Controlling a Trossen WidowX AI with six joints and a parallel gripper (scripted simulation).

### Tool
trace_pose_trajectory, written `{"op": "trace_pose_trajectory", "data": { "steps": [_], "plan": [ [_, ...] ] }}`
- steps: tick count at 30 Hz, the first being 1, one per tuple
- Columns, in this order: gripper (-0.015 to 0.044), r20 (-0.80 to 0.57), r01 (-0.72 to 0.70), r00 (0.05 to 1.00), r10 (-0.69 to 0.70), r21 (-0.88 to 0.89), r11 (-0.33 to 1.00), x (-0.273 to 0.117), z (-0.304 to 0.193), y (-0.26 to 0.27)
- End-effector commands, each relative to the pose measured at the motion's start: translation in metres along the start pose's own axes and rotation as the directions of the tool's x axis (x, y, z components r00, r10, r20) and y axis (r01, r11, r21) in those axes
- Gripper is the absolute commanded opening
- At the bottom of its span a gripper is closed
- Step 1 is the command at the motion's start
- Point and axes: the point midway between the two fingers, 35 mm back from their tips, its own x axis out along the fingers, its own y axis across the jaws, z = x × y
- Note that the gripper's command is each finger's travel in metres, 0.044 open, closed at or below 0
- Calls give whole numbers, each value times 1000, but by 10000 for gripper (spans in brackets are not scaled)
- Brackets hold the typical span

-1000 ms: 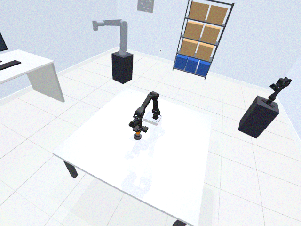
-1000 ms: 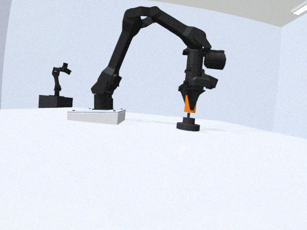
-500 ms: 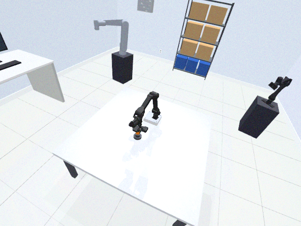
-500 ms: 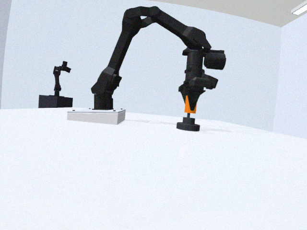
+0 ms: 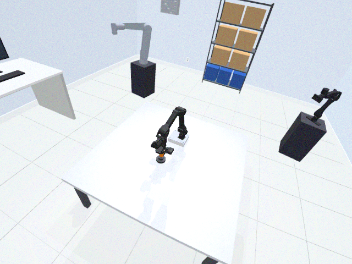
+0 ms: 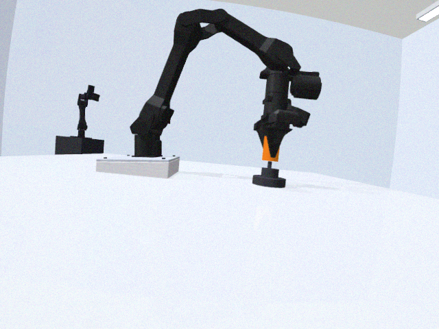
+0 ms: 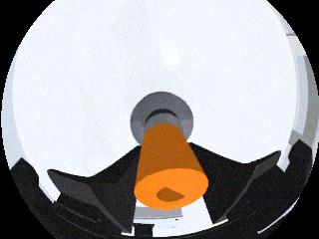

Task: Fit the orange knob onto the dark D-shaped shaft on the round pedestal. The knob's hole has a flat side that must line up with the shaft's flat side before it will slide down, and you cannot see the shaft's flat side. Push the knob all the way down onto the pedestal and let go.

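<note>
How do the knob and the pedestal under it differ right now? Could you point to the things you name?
The tapered orange knob (image 5: 161, 155) (image 6: 265, 152) (image 7: 167, 154) is gripped in the black pincer (image 6: 273, 155) (image 7: 163, 149), while the round dark grey pedestal (image 5: 160, 160) (image 6: 269, 181) (image 7: 140, 112) stands on the table, ungripped. The knob is tall and narrow; the pedestal is low and stepped, with a base wider than the knob. Both look round in outline and sit roughly in line, one above the other.

Between the black fingers (image 6: 274, 143), the knob (image 5: 161, 155) (image 6: 269, 155) (image 7: 171, 164) is plain orange (brownish-orange down its side); below them, the round pedestal (image 5: 160, 160) (image 6: 268, 181) (image 7: 141, 121) is dark grey.
</note>
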Motion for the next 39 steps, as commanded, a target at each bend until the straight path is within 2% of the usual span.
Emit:
{"op": "trace_pose_trajectory", "data": {
  "steps": [1,6,39],
  "plan": [
    [0,4,2,1000,-2,-52,999,-3,1,0],
    [0,4,2,1000,-2,-206,979,-3,3,-1],
    [0,4,3,1000,-2,-206,979,2,3,-2]
  ]
}}
